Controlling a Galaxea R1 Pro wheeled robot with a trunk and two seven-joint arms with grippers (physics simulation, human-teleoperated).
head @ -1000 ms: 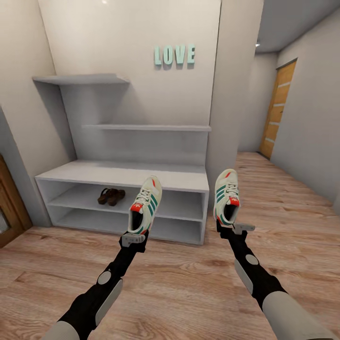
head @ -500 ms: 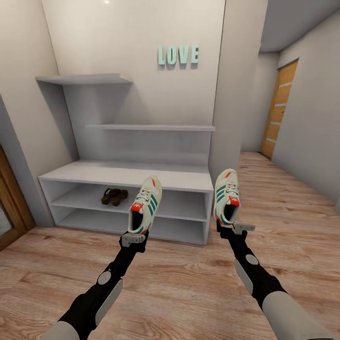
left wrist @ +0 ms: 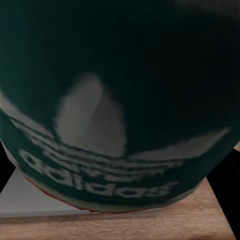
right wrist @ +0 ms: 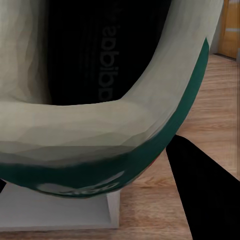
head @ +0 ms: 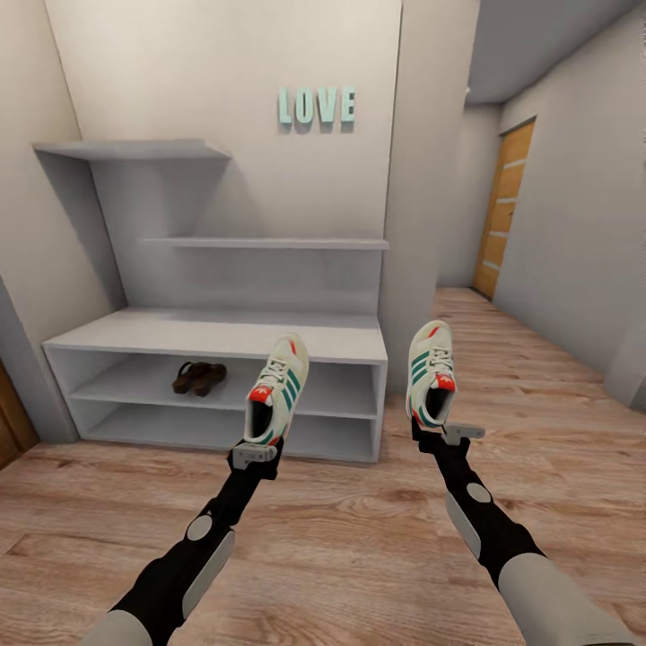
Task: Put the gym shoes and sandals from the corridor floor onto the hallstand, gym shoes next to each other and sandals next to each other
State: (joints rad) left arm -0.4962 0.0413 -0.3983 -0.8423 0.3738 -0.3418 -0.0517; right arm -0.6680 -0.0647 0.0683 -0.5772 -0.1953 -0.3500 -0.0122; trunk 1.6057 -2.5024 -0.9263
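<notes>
In the head view both arms reach forward, each holding a white gym shoe with green stripes, toe pointing up. My left gripper [head: 260, 441] is shut on the heel of the left gym shoe [head: 279, 388]. The heel of the right gym shoe [head: 430, 372] sits in my right gripper [head: 429, 432], also shut. Ahead stands the white hallstand [head: 215, 334] with two stepped wall shelves above it. Both dark brown sandals [head: 199, 377] lie side by side on its middle shelf, left bay. The left wrist view is close on the shoe's dark green heel [left wrist: 120, 100]; the right wrist view looks into the other shoe's opening [right wrist: 100, 80].
Light wood-plank corridor floor [head: 341, 529] stretches between me and the hallstand. A wall pillar [head: 422, 179] rises right of the rack, with the corridor running past it to an orange-brown door [head: 501, 211]. Mint "LOVE" letters [head: 316, 106] hang on the wall.
The whole head view has shifted: the hallstand and wall slid left in the picture as the camera moved. Both shoes stay held in the same pose.
</notes>
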